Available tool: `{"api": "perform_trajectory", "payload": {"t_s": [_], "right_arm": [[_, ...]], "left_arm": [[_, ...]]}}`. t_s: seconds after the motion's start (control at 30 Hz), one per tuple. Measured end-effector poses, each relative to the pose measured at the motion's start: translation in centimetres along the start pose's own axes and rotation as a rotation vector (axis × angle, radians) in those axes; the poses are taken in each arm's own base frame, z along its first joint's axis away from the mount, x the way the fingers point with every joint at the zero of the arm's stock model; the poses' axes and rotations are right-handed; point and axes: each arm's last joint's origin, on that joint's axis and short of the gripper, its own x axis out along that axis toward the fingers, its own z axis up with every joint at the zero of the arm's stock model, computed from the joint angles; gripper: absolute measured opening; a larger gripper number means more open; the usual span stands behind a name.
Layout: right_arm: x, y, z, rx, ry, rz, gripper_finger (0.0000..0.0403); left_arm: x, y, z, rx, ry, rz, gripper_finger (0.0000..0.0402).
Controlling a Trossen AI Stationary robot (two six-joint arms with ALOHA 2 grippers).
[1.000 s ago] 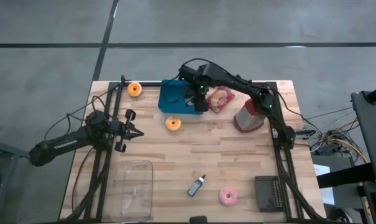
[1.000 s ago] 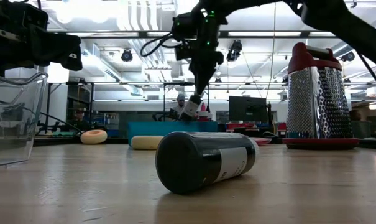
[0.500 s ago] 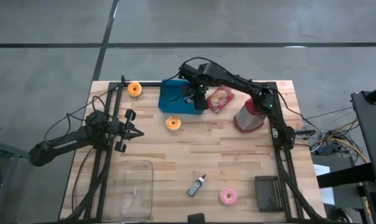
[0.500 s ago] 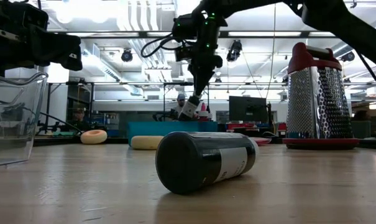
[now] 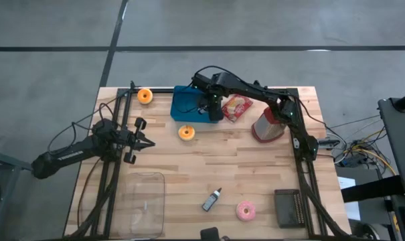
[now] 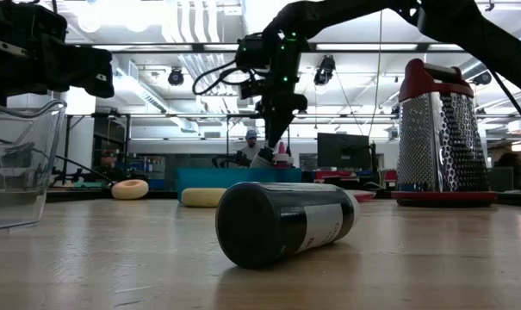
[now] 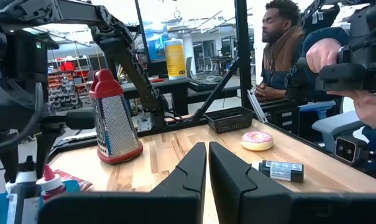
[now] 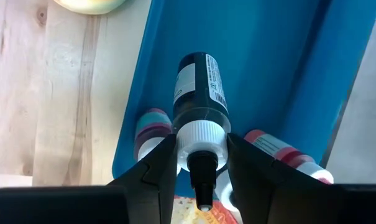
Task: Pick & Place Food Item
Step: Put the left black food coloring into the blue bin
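My right gripper (image 8: 203, 163) is over the blue tray (image 5: 186, 104) at the table's far middle, shut on a dark bottle (image 8: 199, 87) with a white cap and a label. It also shows in the low view (image 6: 262, 157). At least three white-capped bottles (image 8: 151, 127) (image 8: 278, 152) lie in the tray. An orange donut (image 5: 186, 132) lies on the table just near of the tray, another (image 5: 144, 96) at the far left, and a pink donut (image 5: 245, 211) at the near edge. My left gripper (image 5: 150, 142) is shut and empty over the table's left part. My right gripper pinches the bottle's white cap (image 8: 203, 134) between its two fingers (image 8: 158, 167), one on each side. The fingers come from above, pointing down, a little slanted. The bottle hangs below them, nozzle up and base toward the tray floor; whether the base touches it I cannot tell.
A red snack bag (image 5: 237, 107) and a metal grater (image 5: 269, 124) stand right of the tray. A small dark bottle (image 5: 212, 199) lies near the front, with a clear container (image 5: 143, 201) to its left and a black basket (image 5: 292, 207) to its right.
My right gripper has shifted a little toward the table's left over the blue tray and gone down slightly, keeping the bottle in its hold.
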Motion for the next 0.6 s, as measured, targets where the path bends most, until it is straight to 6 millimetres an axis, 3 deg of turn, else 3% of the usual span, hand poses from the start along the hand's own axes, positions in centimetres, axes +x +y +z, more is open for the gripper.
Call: {"api": "perform_trajectory", "payload": {"t_s": [0.6], "right_arm": [[2.3, 0.3, -0.3, -0.052, 0.005, 0.008, 0.0116]], "left_arm": [[0.0, 0.0, 0.0, 0.000, 0.000, 0.000, 0.0026]]}}
